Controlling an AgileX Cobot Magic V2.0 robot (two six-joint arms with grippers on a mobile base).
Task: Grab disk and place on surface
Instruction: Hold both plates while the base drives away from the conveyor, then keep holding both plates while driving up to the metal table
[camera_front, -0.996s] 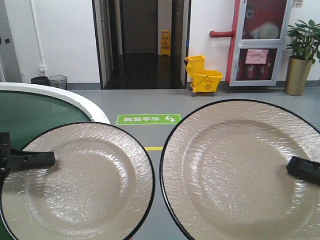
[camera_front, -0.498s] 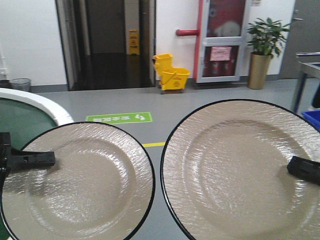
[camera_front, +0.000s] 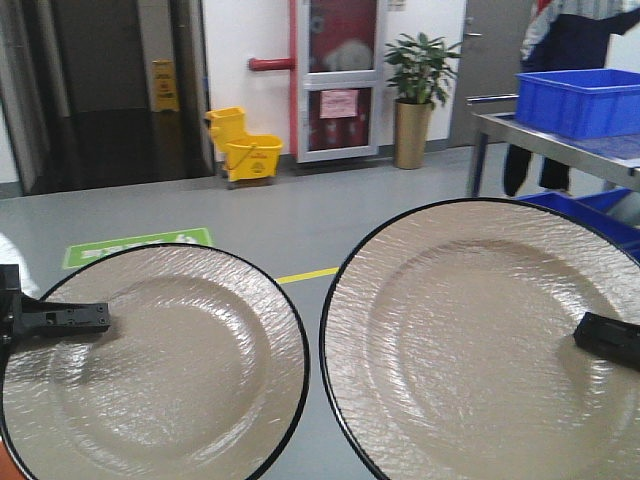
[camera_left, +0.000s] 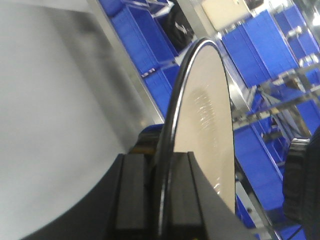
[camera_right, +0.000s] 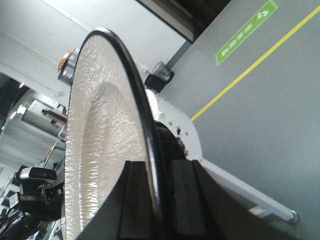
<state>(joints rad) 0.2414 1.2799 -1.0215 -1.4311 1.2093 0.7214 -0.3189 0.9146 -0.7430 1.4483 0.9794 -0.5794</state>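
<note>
Front-facing view crops left claw (camera_front: 92, 318) and right claw (camera_front: 592, 338), apparently gripping disks (camera_front: 470, 340).

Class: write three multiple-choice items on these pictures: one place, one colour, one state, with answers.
1. Where does the blue bin stand? A on the floor; B on the metal table; C on a plate.
2. What colour is the mop bucket? A red; B green; C yellow.
3. The left gripper is: A open; B shut on the rim of the left plate; C out of view.
Answers: 1 B, the bin rests on the tabletop at right; 2 C, its body is yellow; 3 B, the wrist view shows it clamping the rim.
</note>
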